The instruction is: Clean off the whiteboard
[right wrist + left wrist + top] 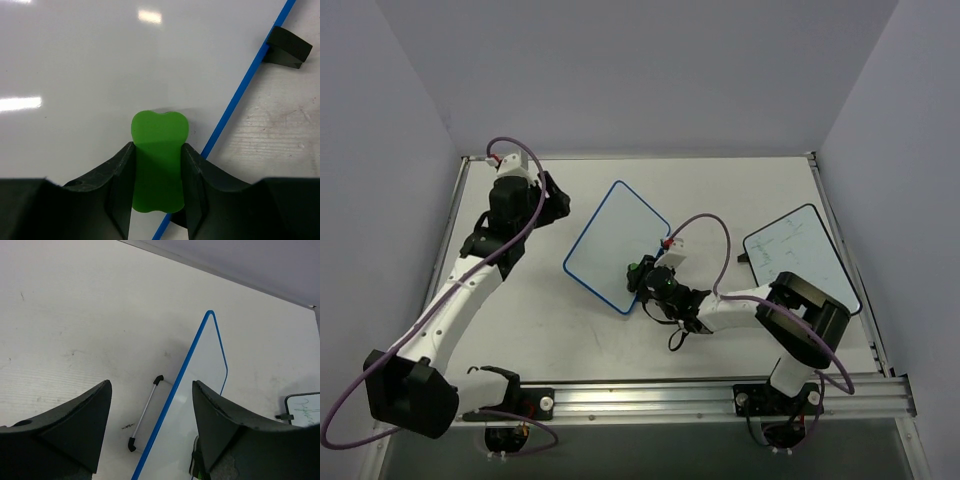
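Note:
The whiteboard (610, 240) with its thin blue frame lies tilted at the table's middle. Its face looks blank in all views. My right gripper (638, 278) is shut on a green eraser (632, 267) and presses it on the board's near right corner. In the right wrist view the eraser (159, 145) sits between the fingers (120, 175) on the white face (100, 60), just inside the blue edge (235, 100). My left gripper (556, 200) is open and empty beside the board's far left edge. The left wrist view shows that blue edge (172, 395) between its jaws.
A black-framed board (798, 255) with faint scribbles lies at the right; it also shows in the left wrist view (305, 410). A silver stand bar with black ends (145, 412) sticks out beside the blue-framed board. A black foot (287, 46) sits at the board's edge.

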{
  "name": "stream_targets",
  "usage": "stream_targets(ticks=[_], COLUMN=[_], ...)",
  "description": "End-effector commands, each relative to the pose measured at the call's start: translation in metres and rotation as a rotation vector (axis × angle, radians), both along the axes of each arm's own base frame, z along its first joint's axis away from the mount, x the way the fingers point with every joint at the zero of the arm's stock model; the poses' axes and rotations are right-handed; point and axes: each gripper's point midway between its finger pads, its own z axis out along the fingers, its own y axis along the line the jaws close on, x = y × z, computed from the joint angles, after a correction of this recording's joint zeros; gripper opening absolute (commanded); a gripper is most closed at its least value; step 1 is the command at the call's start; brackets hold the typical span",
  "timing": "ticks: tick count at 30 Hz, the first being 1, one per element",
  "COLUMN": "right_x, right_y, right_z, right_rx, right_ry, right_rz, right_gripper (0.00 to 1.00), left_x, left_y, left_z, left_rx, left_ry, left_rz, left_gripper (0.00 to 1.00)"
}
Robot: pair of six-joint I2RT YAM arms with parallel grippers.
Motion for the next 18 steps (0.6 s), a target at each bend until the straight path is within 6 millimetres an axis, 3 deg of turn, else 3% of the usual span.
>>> stream_targets(ticks=[1,4,7,11,13,16,17,18], right_x=[-0.008,0.002,0.016,0.041,0.063,0.081,0.097,0.103], right_y=[0.011,0.005,-0.015,-0.068,-0.103,-0.130,-0.146,-0.150], right_z=[0.022,0.048,0.064,0.070,0.075,0.067,0.063,0.060], right_rx=[-0.032,-0.040,-0.081,-0.166,-0.180,-0.225,-0.243,-0.260], right_ry=[0.005,-0.025,-0.027,0.004,0.016,0.060,0.084,0.097], right_rz=[0.072,0.047,-0.005,-0.105,-0.184,-0.210,-0.251,-0.243], right_gripper=[0.00,0.00,0.00,0.00,0.01,0.02,0.02,0.02], left_x=[-0.012,-0.020,-0.032,-0.054,-0.063,-0.078,-0.084,-0.088], left_y=[0.007,0.005,-0.003,-0.001,0.003,0.009,0.009,0.009], left_z=[0.011,0.017,0.027,0.031,0.048,0.061,0.061,0.064], left_rx=[-0.006,-0.013,-0.030,0.012,0.046,0.081,0.087,0.100], left_ry=[-0.006,-0.001,-0.006,0.033,0.000,-0.013,-0.003,-0.007], left_rz=[0.018,-0.010,-0.074,-0.125,-0.145,-0.163,-0.183,-0.195], left_gripper=[0.74,0.74,0.74,0.74,0.75,0.76,0.77,0.77])
